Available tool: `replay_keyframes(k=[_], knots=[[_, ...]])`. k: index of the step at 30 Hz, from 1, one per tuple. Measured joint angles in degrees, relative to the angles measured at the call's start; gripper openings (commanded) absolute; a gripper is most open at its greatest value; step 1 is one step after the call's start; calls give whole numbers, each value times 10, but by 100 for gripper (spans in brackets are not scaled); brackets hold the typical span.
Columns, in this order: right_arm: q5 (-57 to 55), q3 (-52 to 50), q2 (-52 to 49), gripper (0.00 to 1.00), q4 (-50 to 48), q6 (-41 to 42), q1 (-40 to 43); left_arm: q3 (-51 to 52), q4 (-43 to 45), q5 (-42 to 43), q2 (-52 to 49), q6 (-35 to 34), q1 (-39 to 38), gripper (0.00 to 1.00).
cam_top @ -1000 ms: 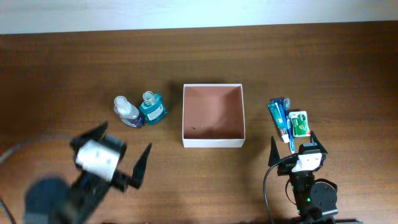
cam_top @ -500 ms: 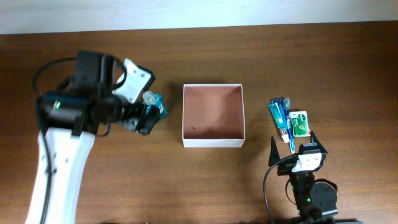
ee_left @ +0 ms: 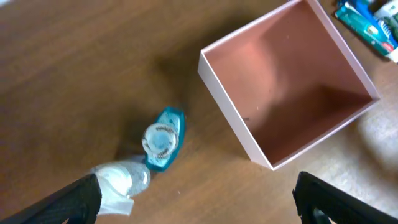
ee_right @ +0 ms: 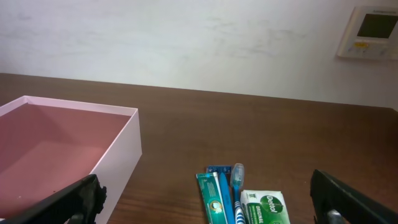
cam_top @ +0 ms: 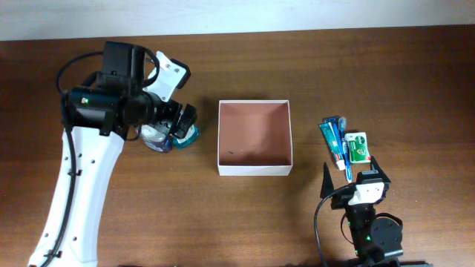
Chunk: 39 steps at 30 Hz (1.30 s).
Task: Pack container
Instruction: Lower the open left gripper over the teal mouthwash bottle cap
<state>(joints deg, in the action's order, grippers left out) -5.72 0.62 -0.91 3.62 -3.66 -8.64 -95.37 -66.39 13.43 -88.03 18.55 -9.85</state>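
The container, a square white-walled box with a reddish-brown inside, stands empty mid-table; it also shows in the left wrist view and the right wrist view. My left gripper is open above a teal bottle and a clear bottle, left of the container, touching neither. In the overhead view the arm partly hides both bottles. My right gripper is open and empty, just in front of a toothpaste tube, a toothbrush and a green Dettol soap.
The toothpaste, toothbrush and soap lie together right of the container. A white wall with a wall panel stands behind the table's far edge.
My left arm has swung up from the front left of the table and now hangs over the two bottles. The right arm has not moved.
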Motion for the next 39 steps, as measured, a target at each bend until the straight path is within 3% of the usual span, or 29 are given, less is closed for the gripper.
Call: replay_keyframes(k=[23,27,32,33,39], knots=[[0,0,0,98,0,0,0,-1,13,-15,-92,26,0,99],[0,0,0,98,0,0,0,-1,12,-16,-92,32,0,89],[0,0,0,98,0,0,0,-1,15,-26,-102,44,0,90],[0,0,0,98,0,0,0,-2,16,-26,-108,45,0,99],[0,0,0,98,0,0,0,-2,16,-30,-139,47,0,100]])
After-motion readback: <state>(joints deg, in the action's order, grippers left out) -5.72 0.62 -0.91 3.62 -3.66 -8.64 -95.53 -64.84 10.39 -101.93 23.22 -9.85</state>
